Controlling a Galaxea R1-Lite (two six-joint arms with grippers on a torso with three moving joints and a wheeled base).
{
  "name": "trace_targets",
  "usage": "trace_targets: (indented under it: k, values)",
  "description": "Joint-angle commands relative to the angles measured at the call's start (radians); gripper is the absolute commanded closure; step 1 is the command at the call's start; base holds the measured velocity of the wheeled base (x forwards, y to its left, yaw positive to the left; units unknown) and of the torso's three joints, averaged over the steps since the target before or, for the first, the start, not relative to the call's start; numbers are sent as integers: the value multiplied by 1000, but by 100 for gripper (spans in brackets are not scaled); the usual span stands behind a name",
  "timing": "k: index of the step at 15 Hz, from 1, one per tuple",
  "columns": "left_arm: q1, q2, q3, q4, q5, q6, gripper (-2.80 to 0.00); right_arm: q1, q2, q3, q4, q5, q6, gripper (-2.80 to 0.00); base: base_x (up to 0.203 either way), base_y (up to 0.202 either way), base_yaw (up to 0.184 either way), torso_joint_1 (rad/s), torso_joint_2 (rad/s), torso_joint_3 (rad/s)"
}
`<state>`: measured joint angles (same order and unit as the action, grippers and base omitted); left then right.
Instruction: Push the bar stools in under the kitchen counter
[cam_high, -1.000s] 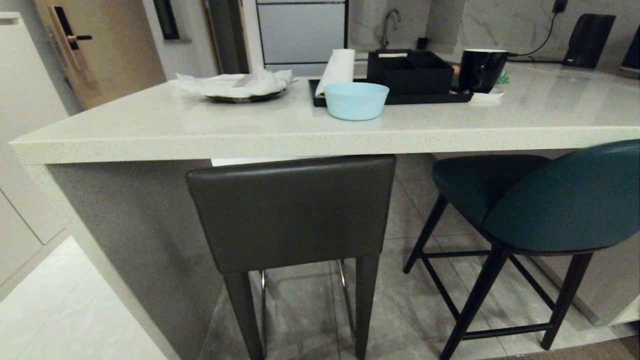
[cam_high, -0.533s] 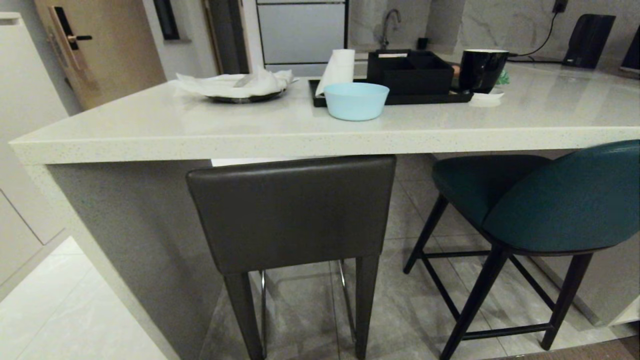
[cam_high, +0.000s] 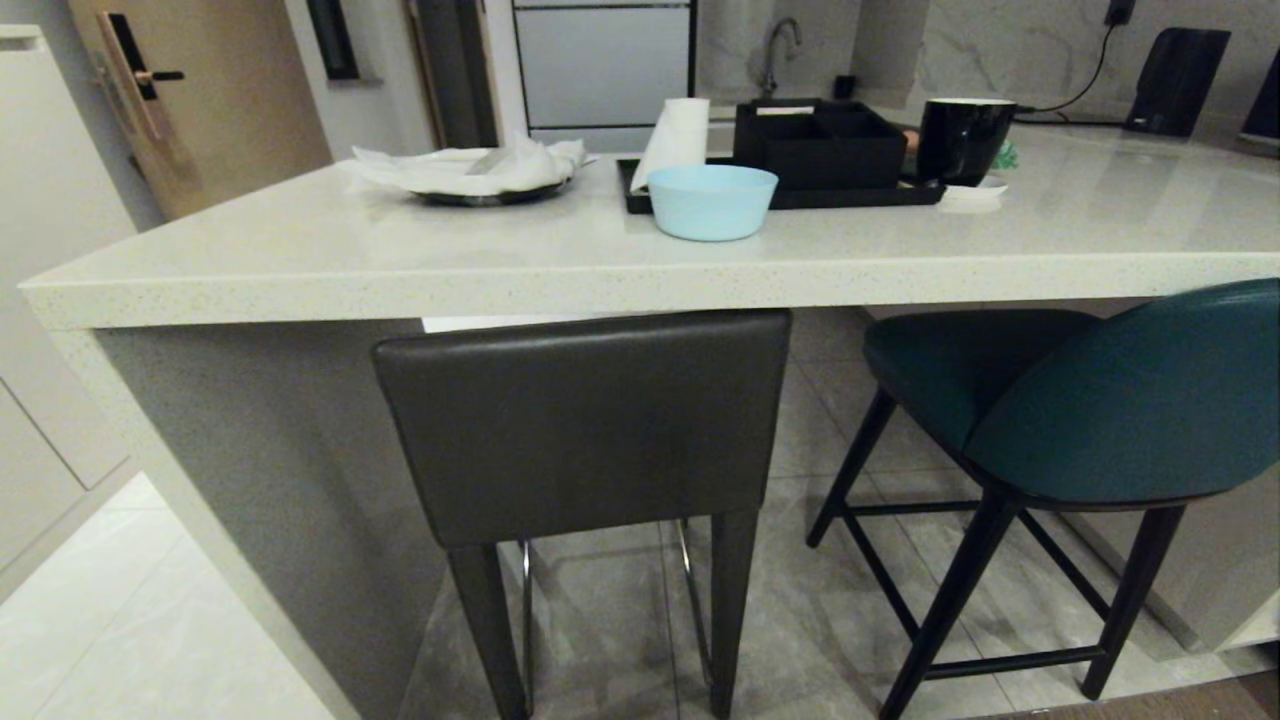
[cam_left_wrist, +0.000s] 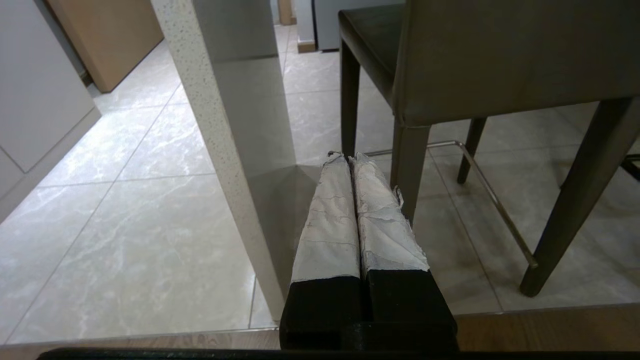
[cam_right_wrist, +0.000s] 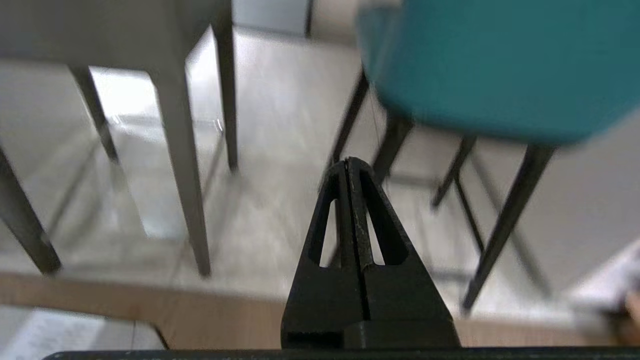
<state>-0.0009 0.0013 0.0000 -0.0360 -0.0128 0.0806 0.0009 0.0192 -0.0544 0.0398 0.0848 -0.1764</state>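
Note:
A dark grey leather bar stool (cam_high: 585, 425) with a square low back stands in front of me, its back just under the thick edge of the pale kitchen counter (cam_high: 400, 280). To its right the teal bar stool (cam_high: 1110, 400) on thin black legs stands turned at an angle, its back out from the counter. Neither arm shows in the head view. My left gripper (cam_left_wrist: 348, 159) is shut and empty, low near the counter's side panel (cam_left_wrist: 225, 125) and short of the grey stool (cam_left_wrist: 500, 55). Down at leg height my right gripper (cam_right_wrist: 350, 162) is also shut and empty, below the teal stool (cam_right_wrist: 490, 65).
On the counter stand a light blue bowl (cam_high: 712, 201), a black tray (cam_high: 780, 195) with a black box, a paper roll (cam_high: 675, 140), a black mug (cam_high: 965, 138) and a plate with crumpled paper (cam_high: 470, 172). Grey tiles lie under the stools; a wooden floor strip (cam_left_wrist: 550, 325) runs nearest me.

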Motion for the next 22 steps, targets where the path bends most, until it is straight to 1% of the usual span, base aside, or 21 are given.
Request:
trace_targets:
  k: [1,2,4,5,6,7,9,11,13,15,16,18,22]
  values:
    - [1,-3,18,0,-1,2,0,0,-20,55,-24,-35,55,0,0,0,0,0,0,0]
    - [-1,-3,17,1,3,-2,0,-2,-19,54,-31,-69,84,0,0,0,0,0,0,0]
    - [-1,-3,17,0,7,-19,0,-2,-19,53,-34,-63,65,0,0,0,0,0,0,0]
    - [2,-1,18,-4,2,-8,0,-2,-19,53,-34,-61,65,0,0,0,0,0,0,0]
    - [1,-1,18,-7,2,-11,0,-2,-19,51,-32,-54,69,0,0,0,0,0,0,0]
    - [0,-1,18,-9,9,-24,0,-1,-19,53,-34,-55,75,0,0,0,0,0,0,0]
    - [1,-1,16,-6,11,-79,0,-2,-19,52,-34,-56,84,0,0,0,0,0,0,0]
    - [1,-1,15,-5,11,-73,0,-1,-19,53,-34,-53,80,0,0,0,0,0,0,0]
    - [1,-2,14,0,11,-71,0,-1,-19,51,-34,-57,92,0,0,0,0,0,0,0]
    - [1,-1,2,33,11,-68,0,-1,-19,53,-34,-57,95,0,0,0,0,0,0,0]
    - [1,-1,-3,52,10,-57,0,-1,-19,53,-34,-57,95,0,0,0,0,0,0,0]
    - [1,-1,-6,56,8,-53,0,-1,-19,53,-35,-61,110,0,0,0,0,0,0,0]
    - [1,-1,-5,50,8,-55,0,-1,-19,53,-35,-60,110,0,0,0,0,0,0,0]
